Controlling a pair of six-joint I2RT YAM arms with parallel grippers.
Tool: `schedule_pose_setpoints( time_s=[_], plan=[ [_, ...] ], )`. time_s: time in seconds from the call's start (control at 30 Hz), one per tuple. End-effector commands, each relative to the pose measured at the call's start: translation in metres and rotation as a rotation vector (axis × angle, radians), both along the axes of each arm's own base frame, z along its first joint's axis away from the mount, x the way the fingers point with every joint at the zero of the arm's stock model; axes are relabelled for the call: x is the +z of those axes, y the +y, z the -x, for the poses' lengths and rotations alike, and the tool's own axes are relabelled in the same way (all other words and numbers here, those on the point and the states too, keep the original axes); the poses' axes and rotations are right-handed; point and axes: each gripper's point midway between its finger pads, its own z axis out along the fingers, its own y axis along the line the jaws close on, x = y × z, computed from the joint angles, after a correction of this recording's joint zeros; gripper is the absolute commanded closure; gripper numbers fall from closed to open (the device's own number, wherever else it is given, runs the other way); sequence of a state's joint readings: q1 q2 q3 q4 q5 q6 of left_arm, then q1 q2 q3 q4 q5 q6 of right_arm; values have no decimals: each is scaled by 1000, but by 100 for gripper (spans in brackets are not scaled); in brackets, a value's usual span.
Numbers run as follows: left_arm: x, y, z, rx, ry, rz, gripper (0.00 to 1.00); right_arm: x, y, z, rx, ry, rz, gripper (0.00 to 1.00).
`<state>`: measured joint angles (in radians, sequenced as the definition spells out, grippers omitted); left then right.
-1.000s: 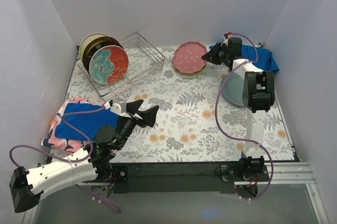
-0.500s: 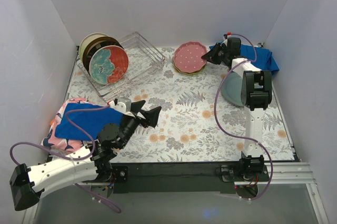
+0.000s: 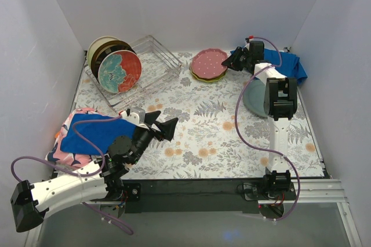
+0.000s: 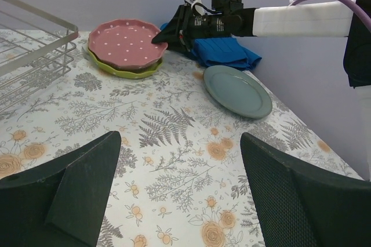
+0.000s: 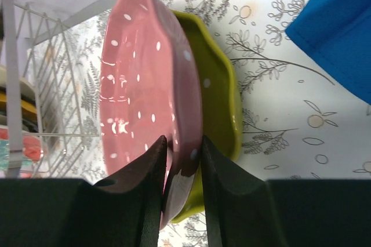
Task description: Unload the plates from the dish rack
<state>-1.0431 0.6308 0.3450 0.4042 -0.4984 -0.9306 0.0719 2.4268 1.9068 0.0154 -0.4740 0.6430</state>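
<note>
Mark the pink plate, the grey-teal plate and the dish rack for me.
pink plate (image 4: pixel 127 43), left wrist view, dotted centre.
grey-teal plate (image 4: pixel 236 90), left wrist view, centre.
dish rack (image 3: pixel 157 60), top external view, bare wire floor.

This is looking like a robotics lab cell staged as a kitchen counter. Plain white panel walls (image 3: pixel 174 3) are boxing in a flower-and-fern printed tabletop (image 3: pixel 208 128). Two white-and-black robot arms (image 3: pixel 64 189) are sitting bolted to a black metal rail (image 3: pixel 191 189), trailing purple cables (image 3: pixel 237 119), while a silver wire dish rack (image 3: pixel 155 61) and colourful round plates (image 3: pixel 120 71) are resting on the print.
</note>
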Motion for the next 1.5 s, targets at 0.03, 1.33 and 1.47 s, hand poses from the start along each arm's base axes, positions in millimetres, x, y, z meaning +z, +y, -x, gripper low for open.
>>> schedule_pose_setpoints(
  time_s=[0.03, 1.33, 1.47],
  plan=[
    [14, -5, 3, -27, -23, 16, 17, 40, -19, -17, -30, -128, 70, 63],
    [10, -18, 5, -77, -20, -11, 17, -10, -34, -17, -40, -43, 106, 99],
    [5, -21, 3, -74, -7, -35, 17, -11, -35, -17, -45, -36, 104, 99]
  ],
)
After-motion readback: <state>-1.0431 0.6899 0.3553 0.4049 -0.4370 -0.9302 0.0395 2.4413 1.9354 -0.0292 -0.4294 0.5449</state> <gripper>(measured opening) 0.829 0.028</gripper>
